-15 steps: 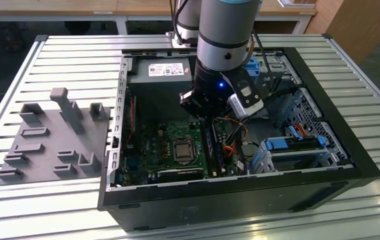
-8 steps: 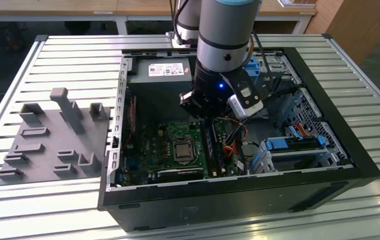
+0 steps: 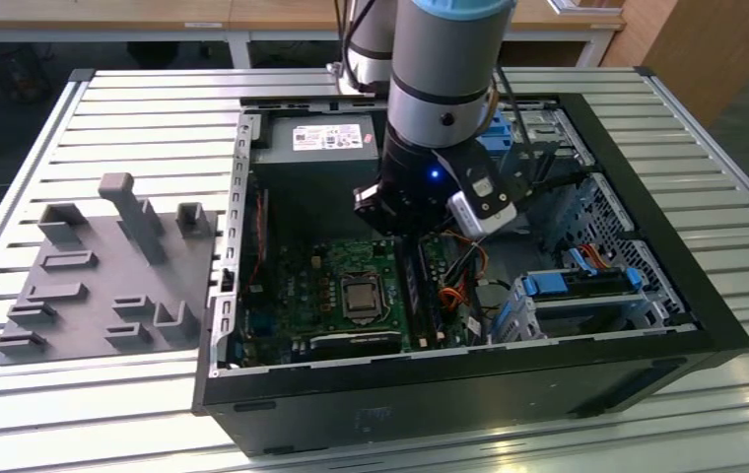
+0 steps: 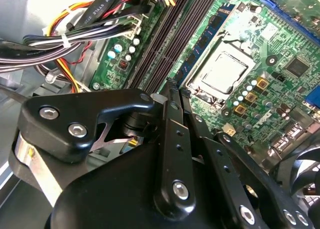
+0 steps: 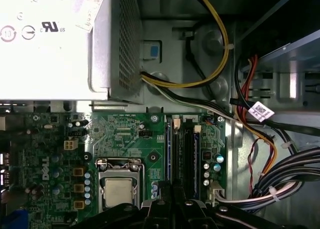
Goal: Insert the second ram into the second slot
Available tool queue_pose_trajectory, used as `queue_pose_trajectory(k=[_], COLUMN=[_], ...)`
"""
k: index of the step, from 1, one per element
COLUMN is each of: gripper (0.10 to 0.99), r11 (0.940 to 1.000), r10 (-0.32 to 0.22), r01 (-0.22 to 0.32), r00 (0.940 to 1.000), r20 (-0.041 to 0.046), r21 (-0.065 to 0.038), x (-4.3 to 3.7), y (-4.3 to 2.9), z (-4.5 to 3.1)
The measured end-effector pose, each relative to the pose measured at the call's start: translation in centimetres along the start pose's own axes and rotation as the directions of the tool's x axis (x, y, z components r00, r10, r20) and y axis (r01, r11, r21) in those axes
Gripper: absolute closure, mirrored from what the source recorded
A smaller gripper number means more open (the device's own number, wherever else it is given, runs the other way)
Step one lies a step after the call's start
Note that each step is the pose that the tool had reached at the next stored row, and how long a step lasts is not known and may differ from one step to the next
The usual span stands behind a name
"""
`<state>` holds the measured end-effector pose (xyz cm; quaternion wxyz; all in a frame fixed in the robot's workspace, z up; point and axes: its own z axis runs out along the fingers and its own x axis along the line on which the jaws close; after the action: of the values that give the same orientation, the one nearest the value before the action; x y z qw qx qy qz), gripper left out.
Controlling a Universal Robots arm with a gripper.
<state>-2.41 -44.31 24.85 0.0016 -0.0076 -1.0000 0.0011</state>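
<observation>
My gripper point(image 3: 414, 235) reaches down into the open computer case point(image 3: 690, 325), over the black memory slots point(image 3: 424, 291) next to the CPU socket point(image 3: 355, 294). In the second wrist view the gripper point(image 4: 176, 90) is shut at the second ram point(image 4: 207, 36), a thin blue stick with dark chips. It stands on edge along the slots point(image 4: 160, 44), on the socket's side. In the first wrist view the ram point(image 5: 168, 154) runs from the gripper point(image 5: 175, 203) beside the slots point(image 5: 192, 154). I cannot tell how deep it sits.
The silver power supply point(image 5: 50, 39) sits in the case's far left corner. Cable bundles point(image 5: 280, 174) lie beside the slots, opposite the socket point(image 5: 118, 189). Drive bays with blue tabs point(image 3: 585, 286) stand at the exterior view's right. A grey fixture tray point(image 3: 99, 276) lies outside the case at the exterior view's left.
</observation>
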Motion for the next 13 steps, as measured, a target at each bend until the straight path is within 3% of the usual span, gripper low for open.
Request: queue_pose_trajectory(k=[13], gripper=[0.953], r11=[1.0], r10=[0.001], r01=[-0.001], r00=[1.0], r20=[-0.0051], r21=[0.0], x=[-0.41], y=[-0.45], z=[0.68])
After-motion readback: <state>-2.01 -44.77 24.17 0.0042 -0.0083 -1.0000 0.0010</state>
